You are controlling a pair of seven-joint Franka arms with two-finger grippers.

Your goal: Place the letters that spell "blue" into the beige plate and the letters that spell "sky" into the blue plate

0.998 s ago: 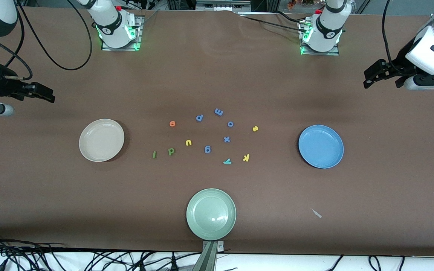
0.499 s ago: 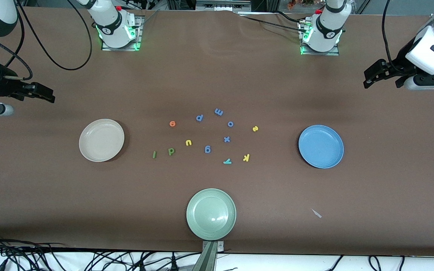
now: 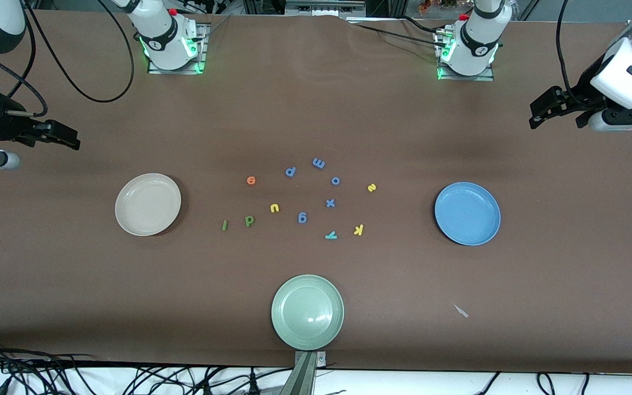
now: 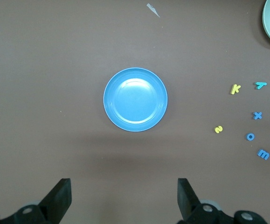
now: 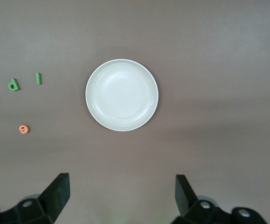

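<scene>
The beige plate (image 3: 147, 204) lies empty toward the right arm's end, the blue plate (image 3: 467, 213) empty toward the left arm's end. Between them on the table lie green "l" (image 3: 225, 225), green "d" (image 3: 249, 220), yellow "u" (image 3: 275, 208), orange "e" (image 3: 250, 180), yellow "s" (image 3: 371, 187), yellow "k" (image 3: 358, 230) and teal "y" (image 3: 331, 235). My left gripper (image 3: 535, 118) hangs open over bare table at its end, its wrist view showing the blue plate (image 4: 135, 99). My right gripper (image 3: 72, 140) hangs open at its end, holding nothing, with the beige plate (image 5: 121, 94) in its wrist view.
Several blue-purple letters (image 3: 330, 203) lie mixed among the coloured ones. A pale green plate (image 3: 307, 311) sits nearer to the front camera, by the table's edge. A small pale scrap (image 3: 461, 311) lies nearer to the camera than the blue plate.
</scene>
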